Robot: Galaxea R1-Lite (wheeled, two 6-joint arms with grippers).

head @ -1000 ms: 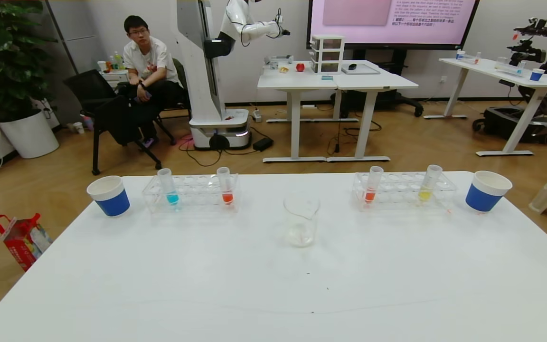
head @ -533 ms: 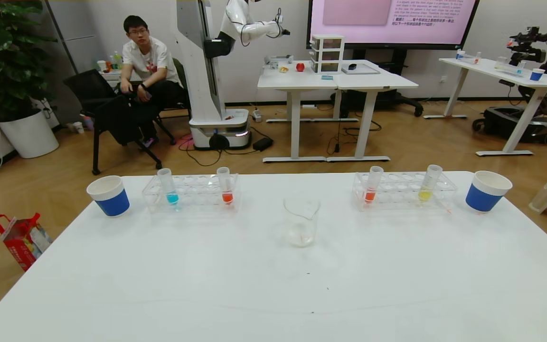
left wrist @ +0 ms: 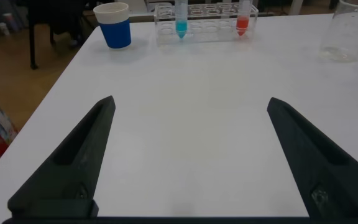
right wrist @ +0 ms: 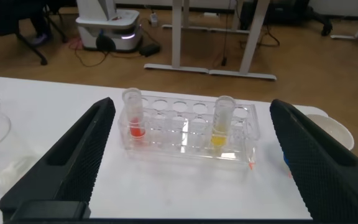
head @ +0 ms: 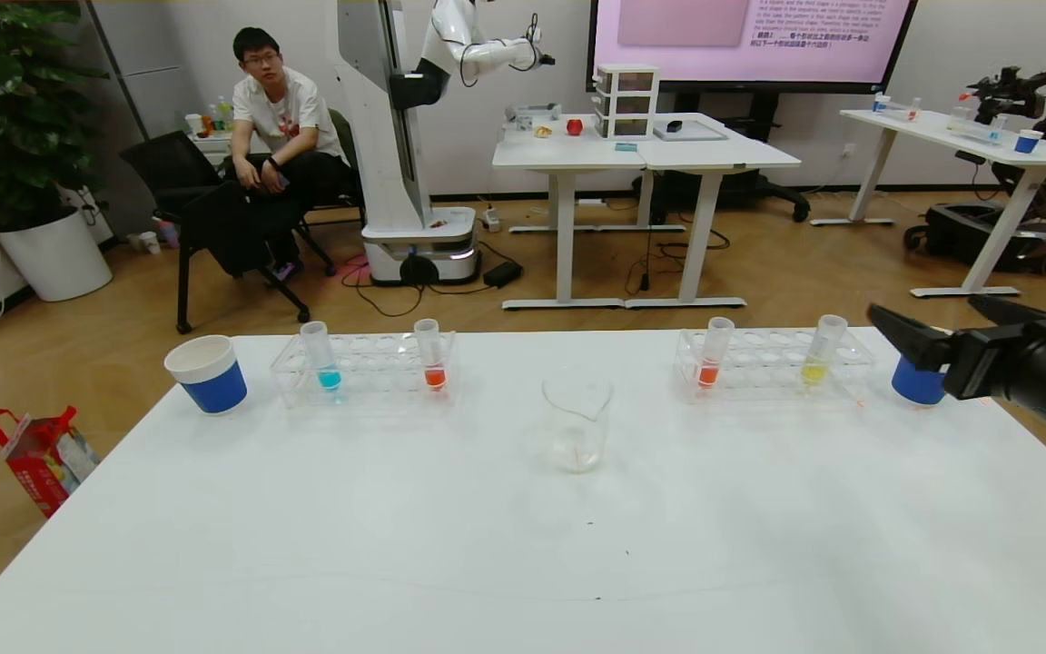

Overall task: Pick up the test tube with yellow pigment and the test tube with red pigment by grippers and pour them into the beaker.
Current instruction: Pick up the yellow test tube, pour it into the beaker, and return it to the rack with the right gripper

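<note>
The white table (head: 323,545) stands in an office with wooden flooring. On it, the beaker (head: 576,422) sits mid-table; right of it a clear rack (head: 773,374) holds the test tube with red pigment (head: 714,352) and the test tube with yellow pigment (head: 823,349). The right gripper (head: 927,329) hovers beside the rack, jaws apart. The left gripper (left wrist: 188,124) hangs low over the table's near left part, jaws apart too. Risk: a skewed approach could clip the rack or snatch the neighbouring tube.

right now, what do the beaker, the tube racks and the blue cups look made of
Beaker: clear glass by its look, glossy, table showing through; clear plastic is possible. Tube racks: clear rigid plastic, probably acrylic, with bright edges. Blue cups: apparently paper, matte, white rim and inside.
</note>
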